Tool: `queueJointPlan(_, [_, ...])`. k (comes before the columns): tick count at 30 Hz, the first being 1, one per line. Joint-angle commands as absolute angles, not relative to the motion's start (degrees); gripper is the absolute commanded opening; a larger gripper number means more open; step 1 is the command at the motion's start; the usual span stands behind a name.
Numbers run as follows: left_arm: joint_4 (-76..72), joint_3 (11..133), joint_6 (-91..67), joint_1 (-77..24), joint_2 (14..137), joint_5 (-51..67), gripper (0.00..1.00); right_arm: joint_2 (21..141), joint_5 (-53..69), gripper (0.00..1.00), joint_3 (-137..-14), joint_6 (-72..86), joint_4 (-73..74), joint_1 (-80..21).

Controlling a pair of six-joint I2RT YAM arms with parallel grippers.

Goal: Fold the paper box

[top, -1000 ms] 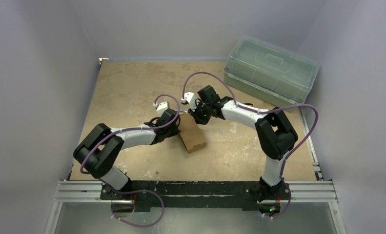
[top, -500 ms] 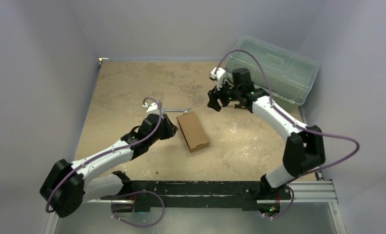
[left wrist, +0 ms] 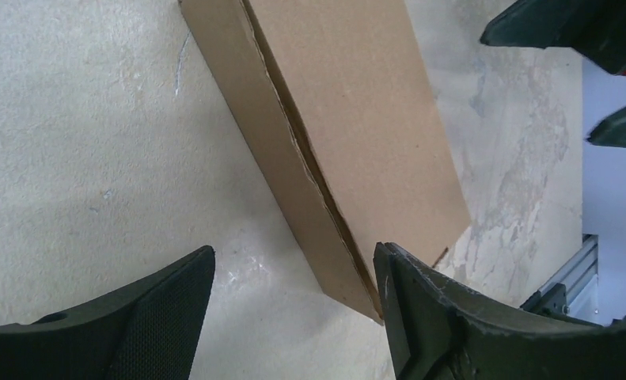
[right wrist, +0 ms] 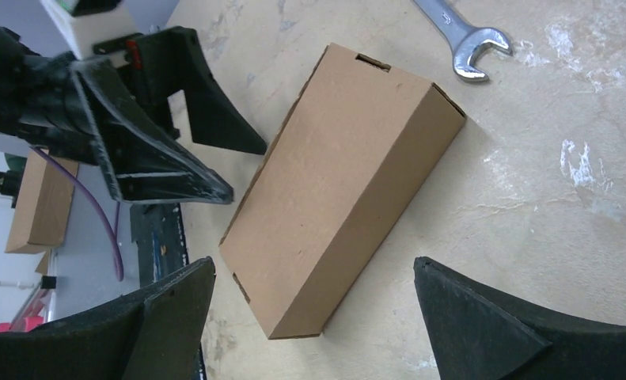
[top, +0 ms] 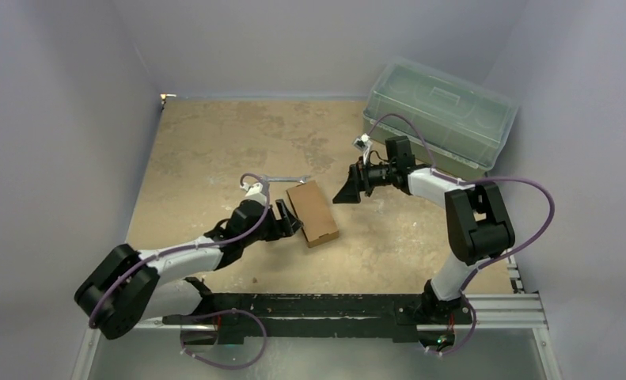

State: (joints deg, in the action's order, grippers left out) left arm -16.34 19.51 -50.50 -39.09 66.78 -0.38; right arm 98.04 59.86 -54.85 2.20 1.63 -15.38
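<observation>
The paper box is a closed brown cardboard box lying flat on the table, one long side seam slightly gapped. My left gripper stands open just to its left, low over the table, and its jaws hold nothing; the box's near corner lies beyond the right finger. My right gripper hovers open to the right of the box and apart from it. In the right wrist view the box lies beyond the wide jaws of that gripper, with the left gripper on its far side.
A steel wrench lies on the table just behind the box, also in the right wrist view. A translucent green lidded bin stands at the back right. The table's front rail carries the arm bases.
Both grippers have opened beside the box, which now lies alone. The left gripper rose a little and stayed close to the box; the right arm swung away and returned low.
</observation>
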Motion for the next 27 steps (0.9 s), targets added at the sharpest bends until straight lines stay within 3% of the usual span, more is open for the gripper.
queueJointPlan(1, [-26.79, 21.91, -51.58, -39.2, 72.37, 1.35, 0.73, 97.34, 62.21, 0.99, -56.23, 3.43, -1.11, -15.5])
queueJointPlan(5, [-27.95, 23.69, -51.72, -39.22, 75.49, 0.31, 0.7, 99.46, 62.55, 0.99, -56.67, 3.84, -0.57, -15.5])
queueJointPlan(10, [-27.62, 24.73, -52.07, -39.2, 77.03, 0.18, 0.52, 100.55, 62.67, 0.99, -57.2, 3.67, -0.18, -15.51])
queueJointPlan(16, [-29.31, 24.7, -53.14, -39.11, 78.47, -1.23, 0.51, 100.84, 62.4, 0.99, -57.22, 3.52, -0.18, -15.64])
queueJointPlan(18, [-29.76, 24.99, -53.55, -39.11, 79.54, -1.14, 0.47, 101.05, 62.25, 0.99, -57.22, 3.43, -0.18, -15.73])
queueJointPlan(25, [-30.72, 24.05, -54.34, -38.8, 80.78, -1.14, 0.13, 101.07, 62.14, 0.99, -57.46, 2.74, 1.55, -15.95])
queueJointPlan(27, [-30.8, 23.21, -54.48, -38.61, 80.24, -1.14, 0.08, 101.12, 62.14, 0.99, -57.57, 2.44, 1.89, -16.07])
